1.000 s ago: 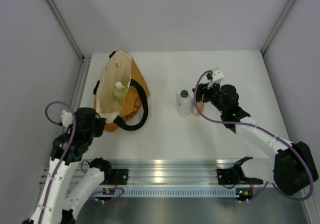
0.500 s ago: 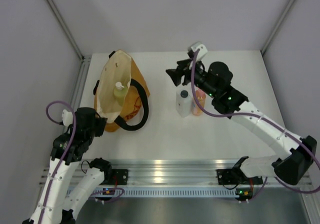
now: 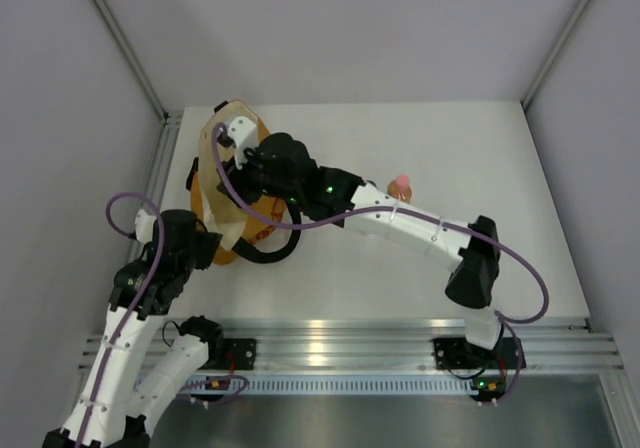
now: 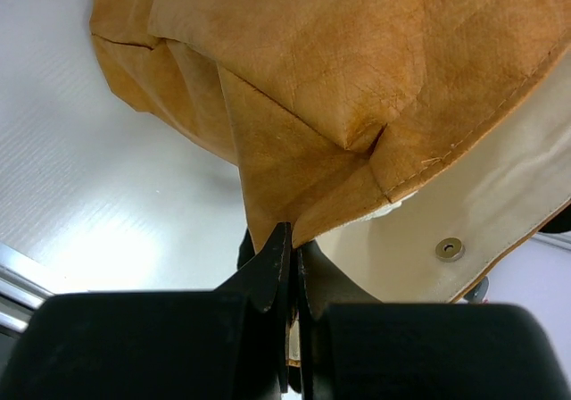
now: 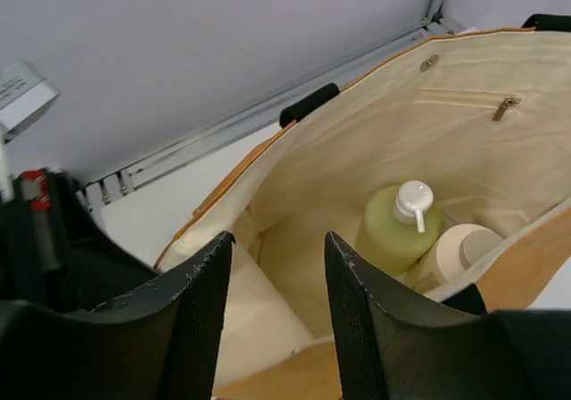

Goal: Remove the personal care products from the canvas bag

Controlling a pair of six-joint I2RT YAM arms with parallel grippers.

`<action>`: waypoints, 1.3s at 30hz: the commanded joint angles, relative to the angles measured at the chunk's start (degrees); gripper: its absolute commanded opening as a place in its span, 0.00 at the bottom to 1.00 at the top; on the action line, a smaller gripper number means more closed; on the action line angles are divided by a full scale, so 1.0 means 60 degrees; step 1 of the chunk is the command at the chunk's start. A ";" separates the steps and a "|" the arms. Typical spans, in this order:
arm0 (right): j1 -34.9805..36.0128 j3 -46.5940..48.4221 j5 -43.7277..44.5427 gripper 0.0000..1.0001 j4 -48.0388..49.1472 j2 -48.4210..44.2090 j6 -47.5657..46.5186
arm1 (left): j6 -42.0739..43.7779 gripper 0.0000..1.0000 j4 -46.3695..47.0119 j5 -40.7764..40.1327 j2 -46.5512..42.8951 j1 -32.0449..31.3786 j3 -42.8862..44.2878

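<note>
The canvas bag (image 3: 222,243) lies at the left with its cream-lined mouth (image 5: 428,141) open. My left gripper (image 3: 207,246) is shut on the bag's near fabric edge (image 4: 294,186), its jaws (image 4: 290,239) pinched together. My right gripper (image 3: 243,168) is open and empty over the bag's mouth (image 5: 277,253). Inside are the pale green bottle with a white pump cap (image 5: 397,235) and the beige bottle (image 5: 457,253), right of my fingers. The orange bottle with a pink cap (image 3: 401,185) stands on the table. The clear-white bottle is hidden behind my right arm.
The bag's black strap handle (image 3: 272,252) loops out on the table toward the middle; another handle (image 5: 308,104) lies on the far rim. A metal rail (image 3: 165,158) runs along the table's left edge. The right arm (image 3: 420,230) stretches across the table.
My right arm has swung left from beside the two bottles on the table to over the bag's mouth, gripper open. The left gripper still holds the bag's edge.
</note>
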 commanded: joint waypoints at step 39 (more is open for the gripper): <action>-0.1534 0.4992 0.0340 0.54 -0.0216 0.5791 -0.0739 | 0.0170 0.00 0.0759 0.0612 -0.0083 0.0002 -0.0222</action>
